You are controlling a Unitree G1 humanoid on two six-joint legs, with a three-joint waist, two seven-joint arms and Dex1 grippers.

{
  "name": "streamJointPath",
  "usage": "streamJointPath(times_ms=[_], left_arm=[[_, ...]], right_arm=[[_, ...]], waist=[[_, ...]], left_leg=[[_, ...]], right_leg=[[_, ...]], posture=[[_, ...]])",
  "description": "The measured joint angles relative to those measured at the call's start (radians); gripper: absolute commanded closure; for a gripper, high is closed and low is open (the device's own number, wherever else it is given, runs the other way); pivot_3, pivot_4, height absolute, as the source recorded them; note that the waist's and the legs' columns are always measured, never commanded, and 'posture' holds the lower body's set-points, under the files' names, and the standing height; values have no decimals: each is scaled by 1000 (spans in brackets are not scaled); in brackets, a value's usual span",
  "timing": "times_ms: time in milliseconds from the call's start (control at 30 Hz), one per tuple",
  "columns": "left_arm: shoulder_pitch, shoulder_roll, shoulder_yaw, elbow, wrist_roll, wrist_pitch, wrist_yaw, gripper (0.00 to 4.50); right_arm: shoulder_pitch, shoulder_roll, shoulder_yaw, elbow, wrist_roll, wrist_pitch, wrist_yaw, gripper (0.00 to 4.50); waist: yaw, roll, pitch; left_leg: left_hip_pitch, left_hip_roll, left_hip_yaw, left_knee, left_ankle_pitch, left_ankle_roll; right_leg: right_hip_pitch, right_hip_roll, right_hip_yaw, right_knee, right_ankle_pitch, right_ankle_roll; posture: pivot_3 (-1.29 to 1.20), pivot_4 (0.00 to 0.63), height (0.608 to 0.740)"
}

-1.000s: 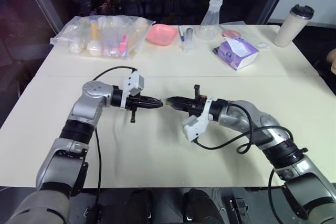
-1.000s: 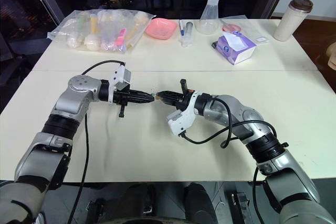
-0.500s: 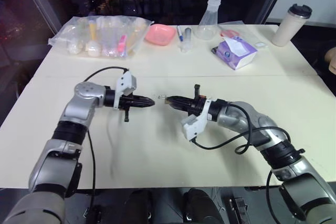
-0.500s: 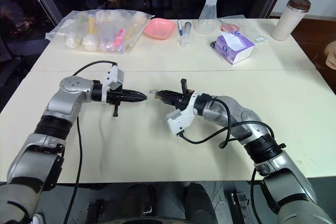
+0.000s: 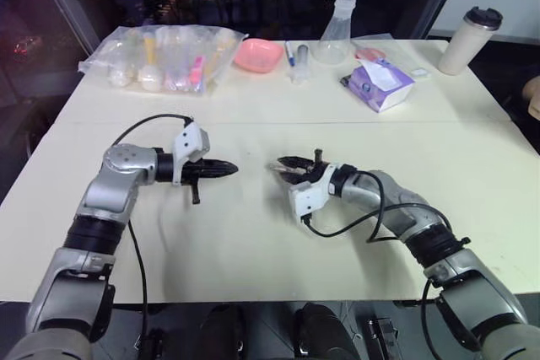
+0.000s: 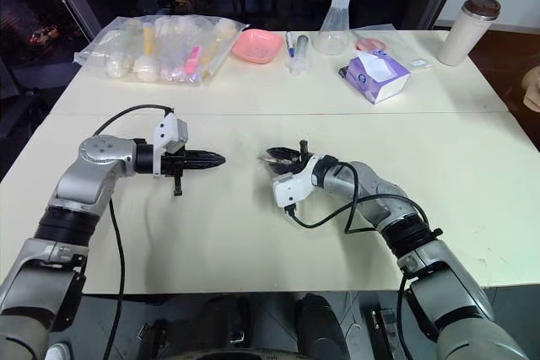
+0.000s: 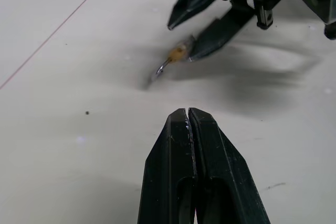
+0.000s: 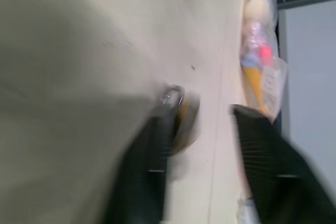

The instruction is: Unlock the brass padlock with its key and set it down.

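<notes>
The left gripper (image 5: 229,169) is seen with its fingers pressed together, empty, left of centre on the table (image 5: 253,242). The right gripper (image 5: 283,166) is spread apart. The brass padlock (image 7: 176,55) is seen at one right fingertip, apparently touching it, low over the table.

Along the far edge of the cream counter (image 5: 253,242) lies a clear bag (image 5: 164,56) stuffed with pale balls and colourful toy-like pieces. Beside it sits a pink dish (image 5: 258,55), then a syringe (image 5: 291,54) and a clear flask (image 5: 335,31). Nearer sits a purple tissue pack (image 5: 381,85). A lidded cup (image 5: 471,40) stands at the far right corner.
</notes>
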Motion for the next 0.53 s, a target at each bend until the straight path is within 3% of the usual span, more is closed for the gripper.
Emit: streamJointPath(times_ms=[67, 267, 367, 533], left_arm=[[19, 0, -10, -23, -1, 10, 5, 4500], [19, 15, -7, -57, -13, 48, 7, 4500], [21, 39, 9, -66, -28, 57, 1, 4500], [19, 62, 21, -71, -37, 67, -11, 4500]], right_arm=[[0, -2, 1, -3, 5, -1, 19, 55], [64, -57, -17, -133, 98, 37, 137, 21], [147, -109, -89, -289, 246, 163, 255, 21], [234, -159, -249, -539, 519, 524, 434, 21]], waist=[[0, 0, 0], [6, 0, 0], [5, 0, 0], [5, 0, 0]], left_leg=[[0, 0, 0, 0, 0, 0], [0, 0, 0, 0, 0, 0], [0, 0, -1, 0, -1, 1], [1, 1, -2, 0, -3, 5]], right_leg=[[0, 0, 0, 0, 0, 0], [1, 0, 0, 0, 0, 0], [1, 0, 0, -1, 0, 0], [3, 0, 0, 0, 0, 0]], posture=[[0, 150, 715], [0, 150, 715], [0, 150, 715], [0, 150, 715]])
